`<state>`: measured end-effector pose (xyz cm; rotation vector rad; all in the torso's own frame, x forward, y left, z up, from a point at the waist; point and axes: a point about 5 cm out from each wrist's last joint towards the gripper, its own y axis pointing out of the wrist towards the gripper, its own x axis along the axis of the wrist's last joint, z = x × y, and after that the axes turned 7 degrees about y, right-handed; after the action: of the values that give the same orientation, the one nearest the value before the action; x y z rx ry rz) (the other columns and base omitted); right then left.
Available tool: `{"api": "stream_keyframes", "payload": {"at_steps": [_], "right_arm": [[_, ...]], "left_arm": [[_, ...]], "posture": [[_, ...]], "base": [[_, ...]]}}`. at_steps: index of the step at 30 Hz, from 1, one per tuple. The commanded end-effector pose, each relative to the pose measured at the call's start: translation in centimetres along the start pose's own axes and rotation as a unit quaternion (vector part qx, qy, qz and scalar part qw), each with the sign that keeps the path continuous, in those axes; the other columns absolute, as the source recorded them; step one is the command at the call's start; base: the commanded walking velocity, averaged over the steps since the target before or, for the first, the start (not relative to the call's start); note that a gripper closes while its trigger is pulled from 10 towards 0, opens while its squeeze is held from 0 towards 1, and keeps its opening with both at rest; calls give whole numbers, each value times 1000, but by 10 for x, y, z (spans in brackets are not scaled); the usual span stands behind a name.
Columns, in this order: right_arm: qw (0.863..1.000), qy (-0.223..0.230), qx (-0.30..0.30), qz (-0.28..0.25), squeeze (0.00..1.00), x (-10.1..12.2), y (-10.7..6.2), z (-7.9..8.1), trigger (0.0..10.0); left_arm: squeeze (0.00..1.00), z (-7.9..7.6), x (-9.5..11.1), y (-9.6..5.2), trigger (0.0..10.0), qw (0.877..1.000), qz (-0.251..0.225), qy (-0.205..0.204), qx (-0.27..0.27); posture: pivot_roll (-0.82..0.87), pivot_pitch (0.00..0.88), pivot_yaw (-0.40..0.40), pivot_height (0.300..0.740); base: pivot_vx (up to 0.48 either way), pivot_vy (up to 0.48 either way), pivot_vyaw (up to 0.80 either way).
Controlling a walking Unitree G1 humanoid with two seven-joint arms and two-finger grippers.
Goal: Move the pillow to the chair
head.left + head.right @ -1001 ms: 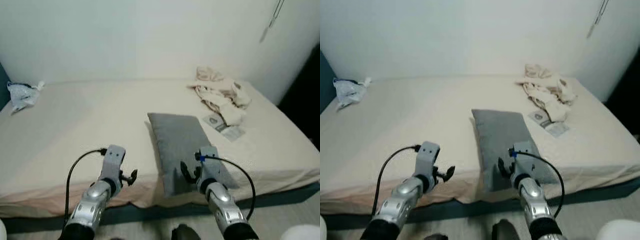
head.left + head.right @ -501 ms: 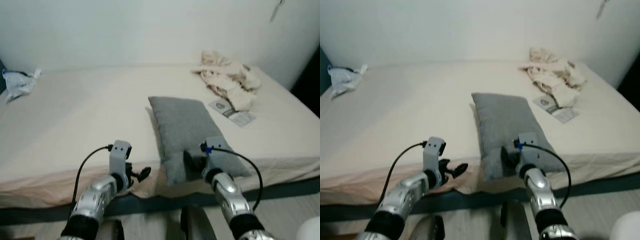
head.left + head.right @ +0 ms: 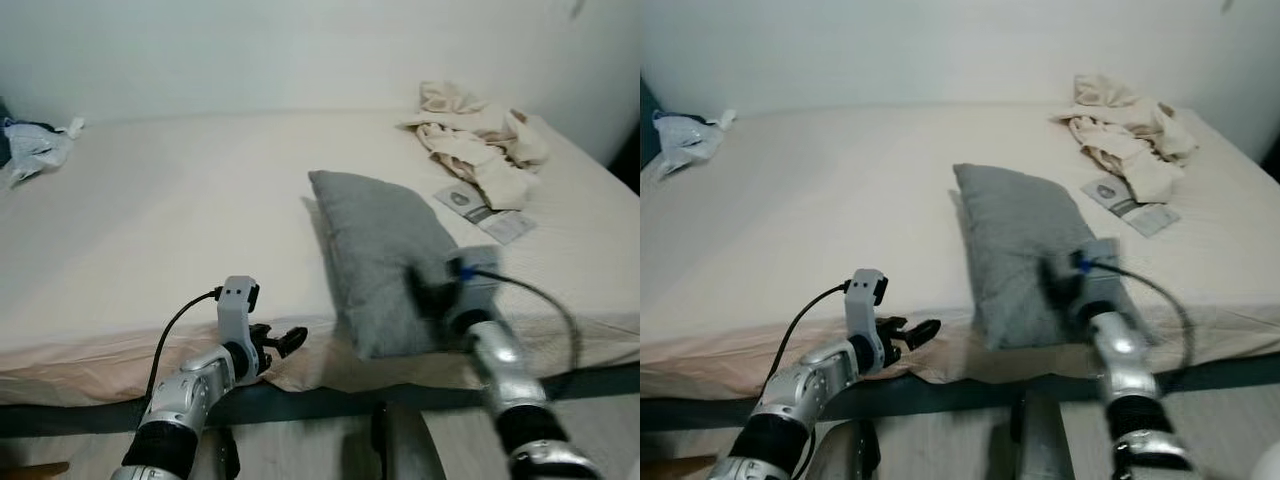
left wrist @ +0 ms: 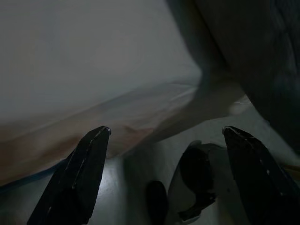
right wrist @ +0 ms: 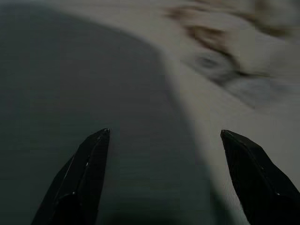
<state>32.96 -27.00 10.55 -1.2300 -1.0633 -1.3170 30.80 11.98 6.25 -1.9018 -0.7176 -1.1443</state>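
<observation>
A grey pillow (image 3: 385, 255) lies on the bed (image 3: 170, 230), running lengthwise from the middle of the mattress to its near edge, where the pillow's front end reaches the drop of the sheet. The right hand (image 3: 432, 293) sits over that front end, blurred, with its fingers (image 5: 84, 180) spread wide apart above the grey fabric and closed on nothing; whether they touch the pillow cannot be told. The left hand (image 3: 285, 342) hovers just off the bed's near edge, to the left of the pillow and apart from it, its fingers (image 4: 77, 176) also spread and empty, pointing toward the hanging sheet.

To the left of the pillow the sheet is a broad bare stretch, up to a pale crumpled bag (image 3: 30, 150) at the far left corner. On the right, a heap of cream clothes (image 3: 480, 135) lies near the far corner, with some flat papers (image 3: 490, 215) between it and the pillow, near the pillow's right edge. A plain wall (image 3: 250, 55) closes the far side of the bed.
</observation>
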Motion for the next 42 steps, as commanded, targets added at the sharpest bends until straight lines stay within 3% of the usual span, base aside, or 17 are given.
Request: {"api": "stream_keyframes", "payload": {"at_steps": [1, 3, 4, 6, 9, 10, 13, 15, 18, 22, 23, 26, 32, 42], "right_arm": [[999, 36, -40, 8, 0, -6, -5, -17, 10000], [995, 51, -86, -6, 0, 3, -8, -41, 10000], [995, 51, -86, -6, 0, 3, -8, -41, 10000], [990, 64, -124, -1, 0, 5, -13, -60, 10000], [988, 72, -138, 25, 0, -4, -17, -67, 10000], [987, 70, -134, 56, 0, -15, -20, -65, 10000], [985, 59, -95, 134, 0, -46, -25, -44, 10000], [983, 67, -54, 159, 0, -59, -25, -25, 10000], [982, 68, -30, 173, 0, -66, -26, -13, 10000], [956, 73, 173, 224, 0, -94, -33, 73, 10000], [956, 73, 173, 224, 0, -94, -33, 73, 10000], [941, 65, 244, 224, 0, -96, -38, 102, 10000], [933, 76, 284, 209, 0, -90, -37, 124, 10000], [934, 72, 282, 209, 0, -91, -41, 120, 10000]], "left_arm": [[0, 3, -2, -3, 10000, 1000, 5, 4, 6], [0, 5, -2, -5, 10000, 1000, 3, -4, 10], [0, 5, -2, -5, 10000, 1000, 3, -4, 10], [0, 9, -2, -7, 10000, 1000, 1, -9, 11], [0, 10, -2, -9, 10000, 1000, 1, -10, 13], [0, 11, -2, -10, 10000, 1000, 1, -8, 15], [0, 14, -1, -12, 10000, 1000, -3, -8, 21], [0, 16, 1, -14, 10000, 1000, -8, -16, 22], [0, 17, 1, -15, 10000, 999, -10, -23, 20], [0, 19, 3, -22, 10000, 997, -28, -75, 5], [0, 19, 3, -22, 10000, 997, -28, -75, 5], [0, 17, 3, -23, 10000, 996, -31, -88, -6], [0, 12, 4, -22, 10000, 993, -39, -112, -23], [0, 7, 0, -20, 10000, 984, -51, -170, -17]], "posture": [[-45, 132, 13, 553], [-47, 129, 14, 543], [-47, 129, 14, 543], [-52, 124, 14, 543], [-51, 121, 13, 543], [-51, 117, 12, 543], [-48, 113, 10, 543], [-45, 111, 7, 543], [-44, 111, 7, 543], [-37, 111, 4, 543], [-37, 111, 4, 543], [-34, 114, 1, 543], [-37, 118, 0, 543], [-40, 117, -2, 543]], "base": [[0, 0, 0], [0, 0, 0], [0, 0, 0], [0, 0, 0], [0, 0, 0], [0, 0, 0], [0, 0, 0], [0, 0, 0], [0, 0, 0], [0, 0, 0], [0, 0, 0], [0, 0, 0], [0, 0, 0], [0, 0, 0]]}}
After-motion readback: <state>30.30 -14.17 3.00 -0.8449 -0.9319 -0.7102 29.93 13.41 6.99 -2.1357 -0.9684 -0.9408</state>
